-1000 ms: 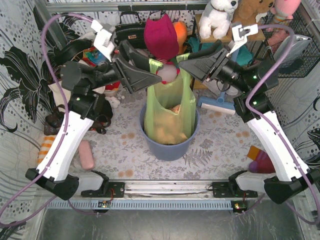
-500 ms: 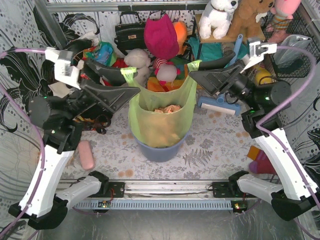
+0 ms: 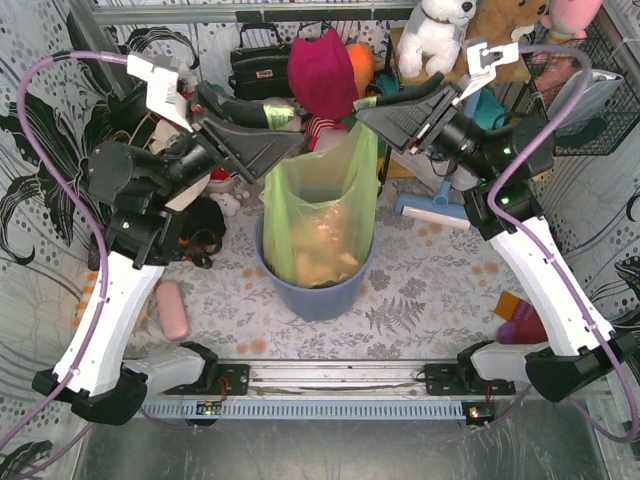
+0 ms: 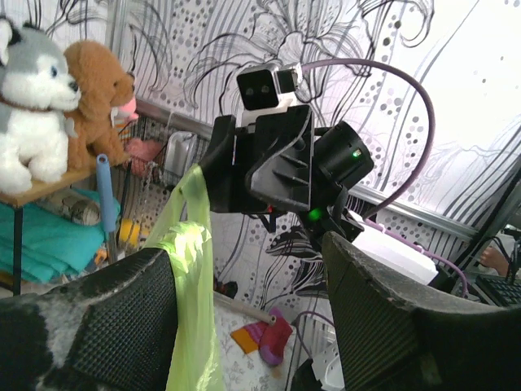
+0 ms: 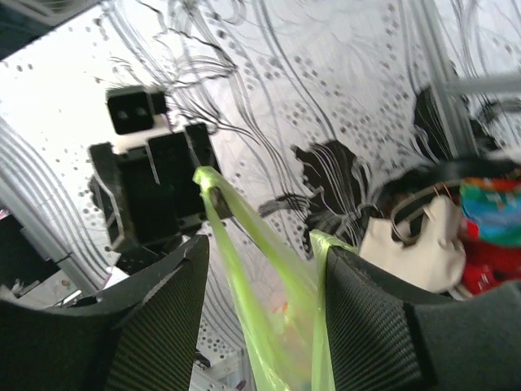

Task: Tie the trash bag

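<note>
Two handles of the trash bag (image 3: 315, 215) are raised, and no knot shows anywhere, so I judge the tying barely begun. On the left, the left end effector (image 3: 300, 133) stands released, its jaws wide apart. Its wrist view shows the left handle (image 4: 189, 252) as a light-green strip lying along the inner face of one finger, hooked rather than pinched, as far as I can tell. In the middle the bag sits in the round blue-grey bin (image 3: 320, 295) on the bench (image 3: 430, 290), its mouth open and its top stretched upward, with crumpled tan paper (image 3: 320, 250) showing through the wall. On the right, the right end effector (image 3: 365, 108) also has its jaws apart. Green plastic runs through the gap and the right handle (image 5: 320, 244) drapes at one finger's edge; nothing looks clamped there. Both end effectors are near each other above the bag. By my reckoning, what is left is to cross the handles, pass one under the other and pull tight.
</note>
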You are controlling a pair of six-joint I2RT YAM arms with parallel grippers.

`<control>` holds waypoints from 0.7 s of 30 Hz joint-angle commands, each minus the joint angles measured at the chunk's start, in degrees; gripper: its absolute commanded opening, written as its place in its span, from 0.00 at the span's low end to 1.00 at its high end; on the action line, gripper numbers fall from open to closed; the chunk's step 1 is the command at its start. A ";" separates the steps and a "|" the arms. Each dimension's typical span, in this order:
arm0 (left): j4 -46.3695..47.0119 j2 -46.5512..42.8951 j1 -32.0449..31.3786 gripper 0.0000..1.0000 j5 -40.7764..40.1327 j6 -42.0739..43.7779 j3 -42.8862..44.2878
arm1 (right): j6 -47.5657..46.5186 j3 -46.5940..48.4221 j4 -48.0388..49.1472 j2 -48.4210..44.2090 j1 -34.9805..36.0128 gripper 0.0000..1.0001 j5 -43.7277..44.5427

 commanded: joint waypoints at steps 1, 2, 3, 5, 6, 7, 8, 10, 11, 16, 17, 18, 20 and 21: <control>2.11 -1.39 0.25 0.73 -0.23 1.68 4.67 | 4.14 9.23 8.39 1.09 0.06 0.55 -4.44; 2.31 -1.98 0.26 0.73 -0.39 1.72 4.10 | 4.18 9.05 8.43 0.76 0.04 0.55 -4.23; 2.64 -2.72 0.26 0.73 -0.66 1.70 2.95 | 3.88 8.22 8.30 -0.01 0.05 0.55 -3.69; 3.64 -4.25 0.27 0.73 -1.72 1.45 -0.06 | 3.00 4.46 7.77 -2.02 0.00 0.55 -2.18; 3.71 -4.94 0.30 0.73 -2.16 1.30 -1.67 | 2.31 2.48 7.33 -3.15 0.01 0.55 -1.15; 3.70 -5.25 0.22 0.73 -2.33 1.31 -2.60 | 1.60 -0.29 6.44 -4.47 0.06 0.55 -0.16; 3.73 -5.46 0.26 0.73 -2.35 1.21 -3.35 | 0.95 -1.59 5.74 -5.03 0.06 0.55 0.93; 3.87 -5.70 0.30 0.73 -2.41 0.79 -5.15 | 0.61 -6.78 5.00 -6.78 0.05 0.55 2.45; 4.10 -5.72 0.26 0.73 -2.53 0.44 -6.11 | 0.47 -8.70 4.80 -7.51 0.06 0.55 3.17; 7.19 -4.76 0.27 0.74 -2.59 -0.96 -9.07 | -1.67 -12.27 2.16 -8.60 0.05 0.56 5.43; 7.91 -4.29 0.25 0.74 -2.34 -1.49 -8.97 | -1.96 -11.75 1.92 -8.33 0.02 0.55 5.45; 8.51 -3.69 0.19 0.74 -2.09 -1.73 -8.54 | -2.20 -10.99 1.82 -8.04 0.05 0.55 5.34; 9.32 -2.20 0.23 0.74 -1.80 -2.09 -6.11 | -2.68 -8.05 1.28 -6.96 0.06 0.55 4.80; 9.41 -1.15 0.20 0.74 -1.32 -2.11 -4.18 | -3.05 -5.95 1.05 -6.08 0.00 0.55 4.31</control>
